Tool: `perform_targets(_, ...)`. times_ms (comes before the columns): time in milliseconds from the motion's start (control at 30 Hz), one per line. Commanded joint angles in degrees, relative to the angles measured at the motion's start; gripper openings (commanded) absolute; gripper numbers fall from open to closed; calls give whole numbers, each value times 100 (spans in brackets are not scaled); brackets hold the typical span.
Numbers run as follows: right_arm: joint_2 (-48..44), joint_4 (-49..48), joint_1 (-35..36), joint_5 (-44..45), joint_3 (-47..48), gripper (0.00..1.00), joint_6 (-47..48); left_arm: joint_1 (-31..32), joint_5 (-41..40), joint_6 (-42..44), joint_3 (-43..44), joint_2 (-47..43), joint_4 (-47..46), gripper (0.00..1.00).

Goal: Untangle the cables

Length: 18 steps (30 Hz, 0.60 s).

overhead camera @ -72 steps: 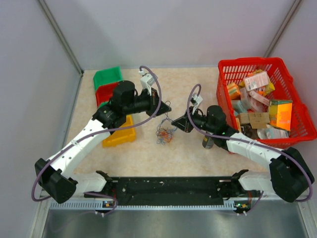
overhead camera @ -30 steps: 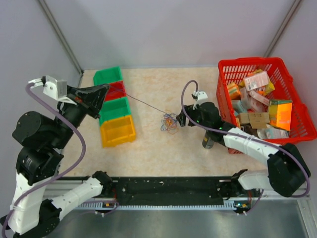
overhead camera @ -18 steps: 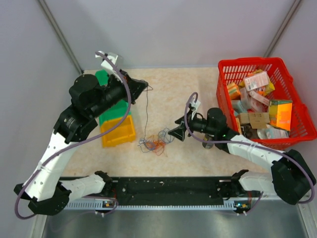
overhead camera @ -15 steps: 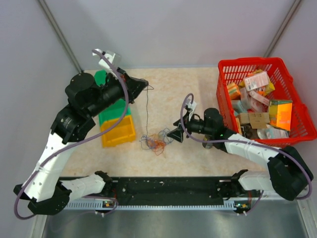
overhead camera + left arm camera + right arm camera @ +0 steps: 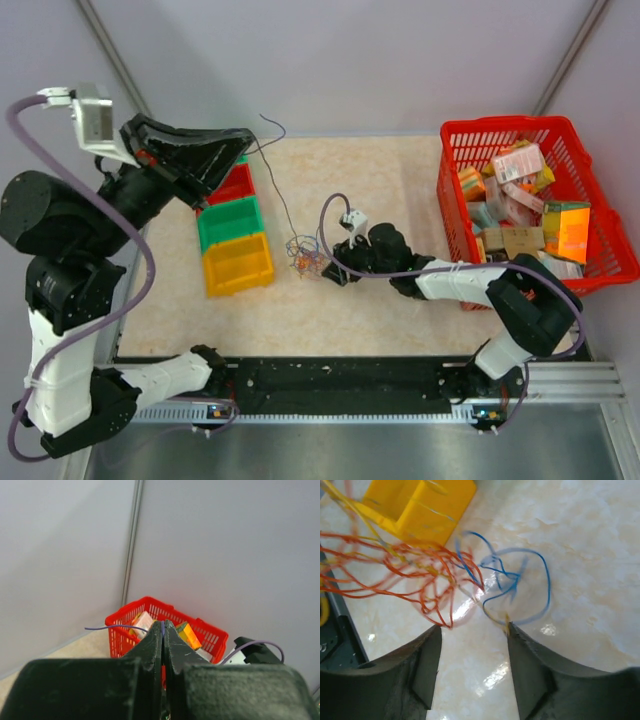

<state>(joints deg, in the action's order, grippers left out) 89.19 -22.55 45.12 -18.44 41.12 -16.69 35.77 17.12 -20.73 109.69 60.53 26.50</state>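
The cables are a small tangle (image 5: 305, 255) of thin orange, blue and purple wires on the table beside the yellow bin. My left gripper (image 5: 245, 136) is raised high at the back left. It is shut on a purple wire (image 5: 162, 628) that runs down to the tangle, with its free end sticking out past the tips. My right gripper (image 5: 336, 272) is low on the table, right at the tangle's right edge. It is open (image 5: 473, 630). Orange loops (image 5: 415, 575) and a blue loop (image 5: 520, 580) lie just beyond its fingertips, and a yellowish strand touches the right finger.
Stacked bins stand at the left: red (image 5: 232, 185), green (image 5: 232, 222) and yellow (image 5: 238, 265), the yellow one also in the right wrist view (image 5: 420, 505). A red basket (image 5: 590, 262) full of packets stands at the right. A dark can is behind the right arm.
My left arm has swung up and back to the left, drawing the purple wire upward. My right gripper has slid left up to the tangle, which now lies closer to the yellow bin.
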Motion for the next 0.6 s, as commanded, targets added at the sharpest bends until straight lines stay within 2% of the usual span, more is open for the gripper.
perform_targets(0,-77,-645,-30,849,-200,40,-449,-8,2,-80,386,-76,-610,0)
perform_targets(67,-103,-865,-74,877,-315,9,-546,-8,-34,-98,369,-147,-769,0)
perform_targets(100,-129,-944,-91,868,-350,0,-572,-9,-51,-115,360,-164,-830,0)
perform_targets(200,-296,-1330,-91,598,-534,0,-503,-9,-139,-124,369,-156,-901,0)
perform_targets(233,-358,-1532,-91,352,-605,6,-406,0,-191,-142,360,-147,-892,0)
perform_targets(267,-419,-1768,-91,-94,-701,21,-301,-8,-262,-168,360,-130,-875,0)
perform_targets(300,-481,-2058,-91,-508,-798,42,-187,-9,-332,-194,369,-112,-857,0)
perform_targets(333,-525,-2348,-91,-973,-895,56,-142,-9,-420,-221,352,-103,-831,0)
perform_targets(367,-560,-2682,-83,-1343,-983,65,-168,0,-525,-238,334,-94,-822,0)
perform_targets(433,-691,-3149,-48,-1863,-1158,75,-194,0,-788,-291,264,-103,-813,0)
perform_targets(567,-973,-3274,215,-2076,-1186,79,-107,0,-1167,-440,79,-129,-874,0)
